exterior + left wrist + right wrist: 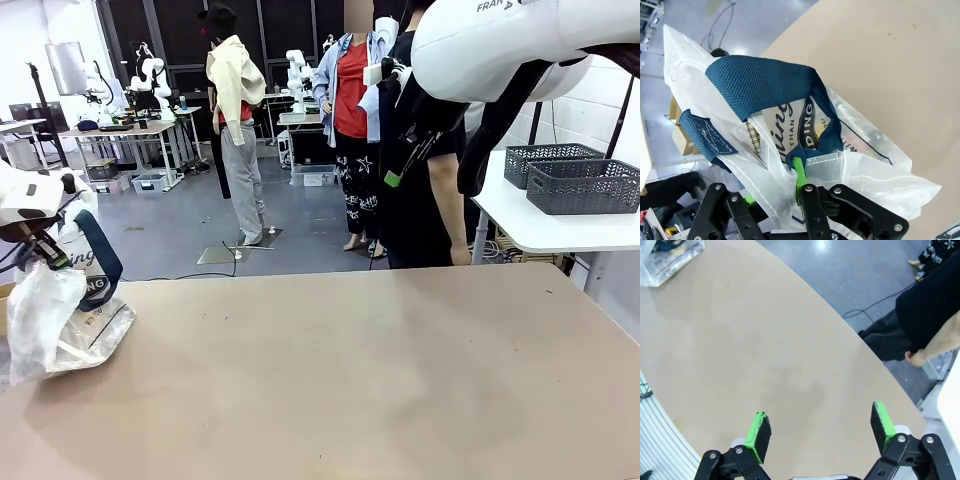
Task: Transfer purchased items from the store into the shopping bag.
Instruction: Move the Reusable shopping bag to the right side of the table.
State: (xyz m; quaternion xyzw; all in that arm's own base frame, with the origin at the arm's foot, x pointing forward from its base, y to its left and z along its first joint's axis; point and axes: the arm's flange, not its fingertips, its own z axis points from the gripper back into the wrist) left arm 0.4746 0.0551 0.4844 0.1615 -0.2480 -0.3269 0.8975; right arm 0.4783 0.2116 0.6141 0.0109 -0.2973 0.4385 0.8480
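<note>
The shopping bag (45,320), crinkly whitish plastic with navy strap handles (760,82) and an oval logo (810,125), sits at the far left edge of the tan table (350,380). My left gripper (790,186) is shut on the bag's upper plastic rim beside a handle and holds it up; it shows above the bag (45,250). Through the plastic I see purchased items: a pale stick (75,350) and a spiral-bound edge (754,137). My right gripper (820,425) hangs open and empty, high above bare tabletop. The bag (670,257) lies far off from it.
A person in black (420,200) stands at the table's far edge, one hand (914,357) hanging down. Two dark grey lattice baskets (580,185) stand on a white side table (560,232) at the right. My right arm's white link (500,40) crosses the top right.
</note>
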